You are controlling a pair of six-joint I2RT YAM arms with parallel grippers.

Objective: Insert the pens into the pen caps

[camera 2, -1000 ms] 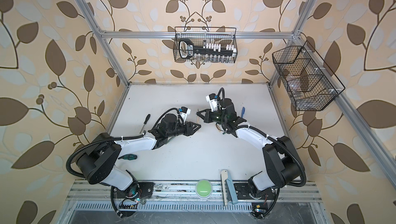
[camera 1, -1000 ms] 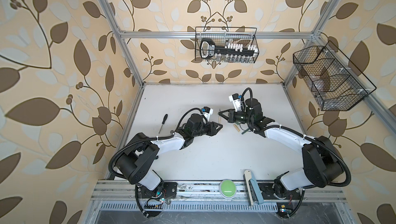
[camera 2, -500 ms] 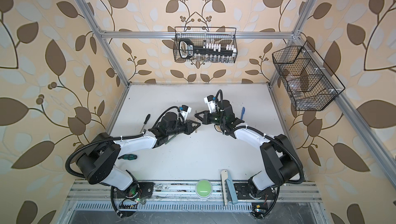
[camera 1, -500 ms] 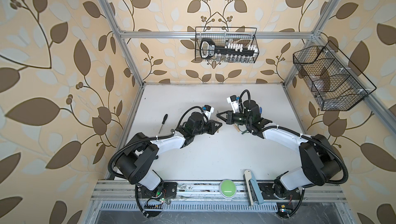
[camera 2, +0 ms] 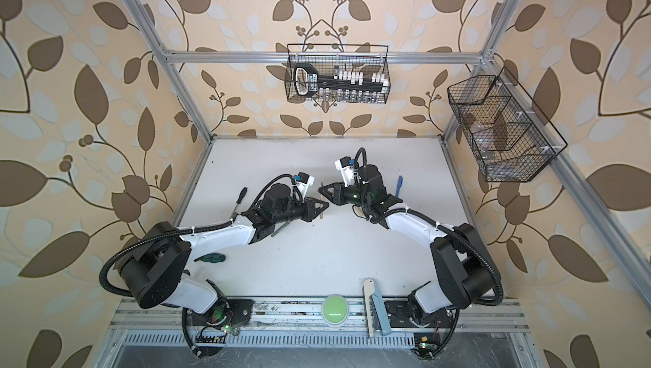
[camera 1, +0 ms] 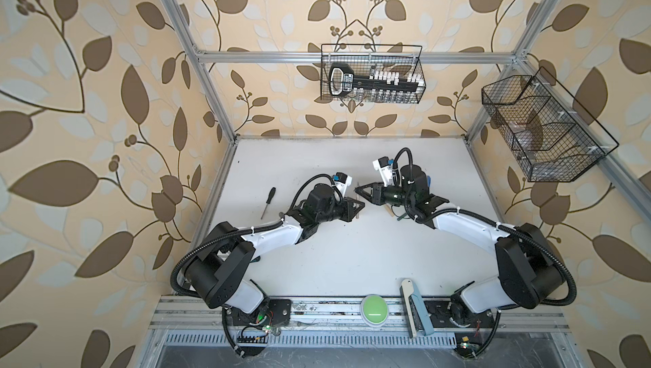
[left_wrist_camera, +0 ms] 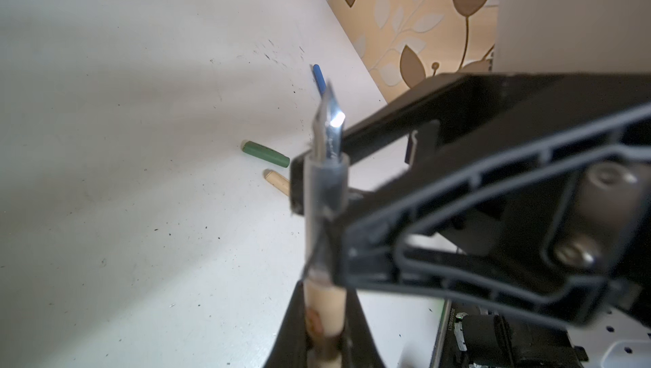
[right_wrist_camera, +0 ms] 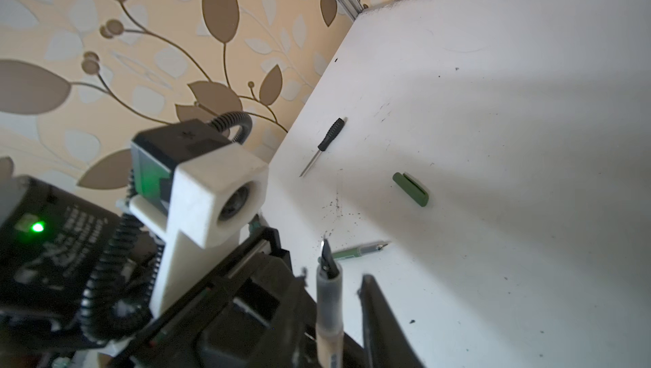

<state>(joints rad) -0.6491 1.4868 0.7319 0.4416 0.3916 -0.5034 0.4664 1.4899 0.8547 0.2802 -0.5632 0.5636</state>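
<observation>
White tabletop point(camera 1: 338, 260), flecked with ink; leaf wallpaper on the walls.

At centre, the left gripper point(camera 1: 360, 206) is clamped tight on the barrel of the beige pen point(left_wrist_camera: 327, 179), which is held in the air over mid-table between the two arms. Facing it nose to nose, the right gripper point(camera 1: 363, 192) has its jaws parted around the pen's clear grip section. One finger stands clear, with white table showing between it and the pen. By this reading only the left carries the pen.

Outward on the right side: beige cap point(left_wrist_camera: 276, 181) on the table, half hidden behind the right gripper. Green cap point(left_wrist_camera: 266, 154) near it, blue pen point(camera 2: 400, 186) farther toward the right wall. On the left side: second green cap point(right_wrist_camera: 410, 189), uncapped green pen point(right_wrist_camera: 359, 250), black-handled screwdriver point(right_wrist_camera: 326, 144).

Risks, as judged:
- A finger of the right gripper could brush the grip section as it backs off and twist the pen in the left's hold.
- The left holds the barrel well back from the nib, so a small knock up front swings the tip wide.
- A cap pushed on along the axis may slide the pen through the pads instead of seating.
- A cap brought in off-line would catch the bare nib on its rim.

Long axis: runs near-to-far over the table, crosswise to both grippers. The nib points toward the back wall, the beige tail toward the robot's base. It looks roughly level; exact tilt cannot be told.
</observation>
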